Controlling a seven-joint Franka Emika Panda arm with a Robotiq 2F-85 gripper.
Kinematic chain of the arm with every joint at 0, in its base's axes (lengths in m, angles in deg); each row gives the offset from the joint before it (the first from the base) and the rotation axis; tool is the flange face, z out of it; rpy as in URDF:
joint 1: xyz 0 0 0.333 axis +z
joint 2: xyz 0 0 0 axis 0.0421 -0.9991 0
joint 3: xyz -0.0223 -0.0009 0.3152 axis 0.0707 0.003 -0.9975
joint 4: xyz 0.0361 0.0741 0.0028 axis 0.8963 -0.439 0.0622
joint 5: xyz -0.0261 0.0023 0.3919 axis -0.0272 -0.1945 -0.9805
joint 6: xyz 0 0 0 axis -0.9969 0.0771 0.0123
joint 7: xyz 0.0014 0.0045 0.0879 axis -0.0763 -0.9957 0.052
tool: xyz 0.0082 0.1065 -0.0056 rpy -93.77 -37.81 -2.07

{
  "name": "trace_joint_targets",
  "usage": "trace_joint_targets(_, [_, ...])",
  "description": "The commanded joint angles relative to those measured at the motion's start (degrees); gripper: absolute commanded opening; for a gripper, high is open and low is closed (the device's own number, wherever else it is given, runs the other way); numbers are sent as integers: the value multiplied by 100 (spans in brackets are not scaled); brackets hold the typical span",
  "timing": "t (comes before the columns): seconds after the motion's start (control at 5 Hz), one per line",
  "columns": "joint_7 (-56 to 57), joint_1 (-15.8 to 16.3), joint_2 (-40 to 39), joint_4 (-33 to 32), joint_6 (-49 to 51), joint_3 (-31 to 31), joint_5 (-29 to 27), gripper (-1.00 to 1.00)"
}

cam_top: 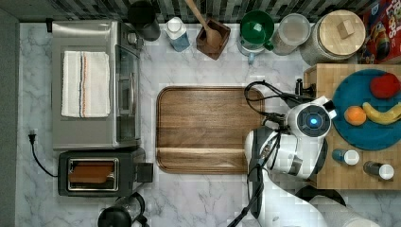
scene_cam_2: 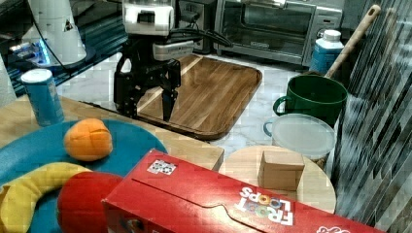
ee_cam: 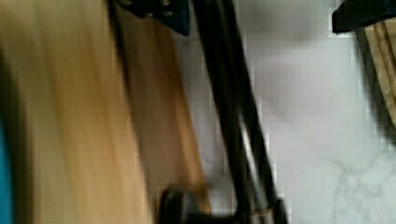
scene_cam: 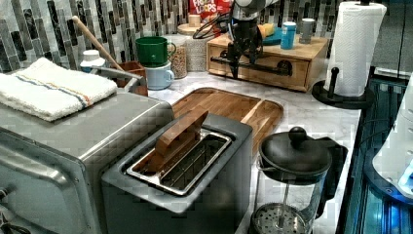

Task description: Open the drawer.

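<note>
The drawer (scene_cam: 265,66) sits in the low cabinet (scene_cam: 292,51) near the back of the marble counter (scene_cam: 311,114), its pale wood front facing out across the counter toward the dark wooden tray (scene_cam: 229,105). Its black bar handle (scene_cam: 253,64) runs lengthwise along that front, parallel to the counter, standing off on round black mounts. In the left view the front looks flush or nearly so; I cannot tell for certain.

The gripper (scene_cam: 242,61) hangs over the bar near its end on the left view's left, fingers apart with the bar between them in the wrist view (ee_cam: 233,116). In the right view the two dark fingers (scene_cam_2: 167,104) point straight down with a plain gap between them, and the cabinet top's edge hides the handle below. In the top view the arm's white body (cam_top: 293,142) covers the drawer front.

The cabinet top is butcher block, pale and striped. On it lies a round teal plate (cam_top: 373,132) with an orange (cam_top: 354,115), a banana (cam_top: 383,115) and a red fruit (cam_top: 385,85), plus two small shakers (cam_top: 345,156) near its front edge. A paper towel roll (scene_cam: 353,46) stands upright just beside the cabinet, toward the left view's right.
</note>
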Motion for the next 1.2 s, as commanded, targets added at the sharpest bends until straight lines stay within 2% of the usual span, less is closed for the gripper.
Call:
trace_joint_targets(0.2, [512,469,125,157,-106,-983,-640,100])
trace_joint_targets(0.4, [456,533,103,64,-372,-1255,-765,100])
trace_joint_targets(0.8, [-539,944,39,-115,-618,-1671,-586,100])
trace_joint_targets(1.0, [-1593,1265,201,-91,-162,-1660,-286,100])
trace_joint_targets(1.2, [-1990,1362,161,100,330,-1722,-561,100])
